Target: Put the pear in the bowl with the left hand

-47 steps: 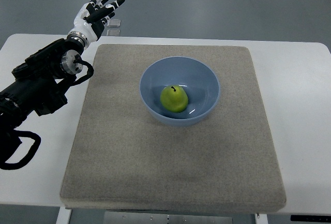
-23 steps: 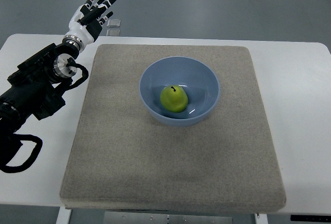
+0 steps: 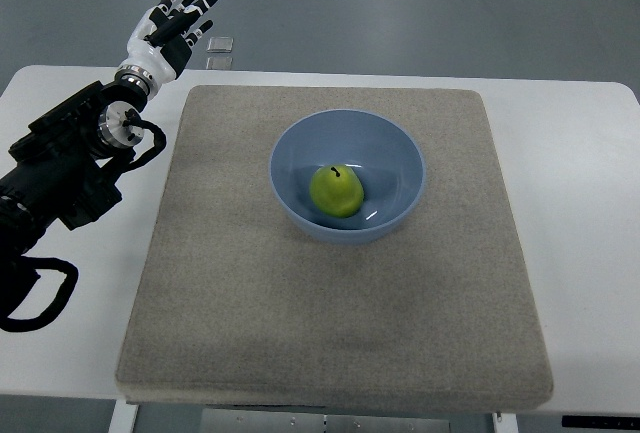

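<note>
The left arm (image 3: pixel 70 168) comes in from the picture's left edge and runs toward 1 o'clock across the white table (image 3: pixel 580 213), its black links lying over the table's left part, beside the mat's left edge. A black cable loop (image 3: pixel 40 293) hangs from it at about 7 o'clock of the arm. At the arm's far end the left hand (image 3: pixel 170 28) is raised past the table's far edge, at 10 o'clock of the bowl and well apart from it. Its fingers (image 3: pixel 195 13) are spread and straight, released, holding nothing. Against the frames half a second and a second ago, the hand has drawn a little farther toward the upper left, and the arm has slid with it toward the left edge; the fingers are spread in all three.

Just at 3 o'clock of the hand, two small pale squares (image 3: pixel 220 51) lie on the grey floor beyond the table.

A beige mat (image 3: pixel 330 333) covers the middle of the table. On its far half stands the blue bowl (image 3: pixel 347 143), upright. The pear (image 3: pixel 336 191), green-yellow with a dark stem pointing to 12 o'clock, rests inside the bowl on its bottom, a little toward 7 o'clock of the bowl's centre. Bowl and pear lie just as they did in both earlier frames.
</note>
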Tool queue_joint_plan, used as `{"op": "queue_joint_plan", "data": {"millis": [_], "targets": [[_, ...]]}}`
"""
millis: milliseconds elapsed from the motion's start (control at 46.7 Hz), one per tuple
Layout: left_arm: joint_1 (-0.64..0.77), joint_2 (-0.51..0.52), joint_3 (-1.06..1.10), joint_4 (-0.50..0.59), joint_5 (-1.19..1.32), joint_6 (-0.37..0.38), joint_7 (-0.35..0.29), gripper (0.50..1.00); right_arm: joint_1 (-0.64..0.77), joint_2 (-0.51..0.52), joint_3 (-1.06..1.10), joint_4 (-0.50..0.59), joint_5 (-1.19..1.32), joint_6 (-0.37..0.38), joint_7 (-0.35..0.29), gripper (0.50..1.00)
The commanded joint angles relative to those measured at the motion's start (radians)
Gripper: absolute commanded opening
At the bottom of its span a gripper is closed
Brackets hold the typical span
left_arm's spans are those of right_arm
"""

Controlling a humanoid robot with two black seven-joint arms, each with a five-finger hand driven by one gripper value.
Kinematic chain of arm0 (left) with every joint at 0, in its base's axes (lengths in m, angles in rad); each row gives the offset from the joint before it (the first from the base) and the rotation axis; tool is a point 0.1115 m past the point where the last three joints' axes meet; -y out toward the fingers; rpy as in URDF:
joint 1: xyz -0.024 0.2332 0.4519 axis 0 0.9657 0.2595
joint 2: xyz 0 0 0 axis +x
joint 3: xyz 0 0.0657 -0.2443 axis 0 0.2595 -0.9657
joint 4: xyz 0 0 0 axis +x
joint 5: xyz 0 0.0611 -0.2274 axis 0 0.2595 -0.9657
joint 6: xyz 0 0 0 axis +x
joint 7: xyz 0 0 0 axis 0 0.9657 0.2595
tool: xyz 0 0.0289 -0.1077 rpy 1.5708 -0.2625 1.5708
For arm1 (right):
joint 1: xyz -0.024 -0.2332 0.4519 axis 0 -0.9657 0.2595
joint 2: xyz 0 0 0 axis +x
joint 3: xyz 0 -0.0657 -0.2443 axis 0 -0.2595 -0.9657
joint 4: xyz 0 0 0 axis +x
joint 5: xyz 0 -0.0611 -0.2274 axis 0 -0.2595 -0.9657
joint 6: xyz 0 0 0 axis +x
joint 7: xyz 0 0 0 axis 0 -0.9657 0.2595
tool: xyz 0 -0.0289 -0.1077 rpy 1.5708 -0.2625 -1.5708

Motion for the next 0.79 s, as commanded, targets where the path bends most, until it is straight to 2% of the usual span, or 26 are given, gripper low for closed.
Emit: {"op": "queue_joint_plan", "data": {"millis": [0,557,771], "targets": [[0.002,0.001,0.000,0.000,0.001,-0.001,0.000,0.992,0.000,0.000,0.000,0.001,0.000,0.000,0.000,0.924],[-0.003,-0.005,-0.001,-0.002,0.000,0.002,0.000,0.990,0.000,0.000,0.002,0.001,0.000,0.000,0.000,0.924],[-0.004,-0.005,0.000,-0.002,0.001,0.025,0.000,0.990,0.003,0.000,0.005,0.001,0.000,0.003,0.006,0.924]]}}
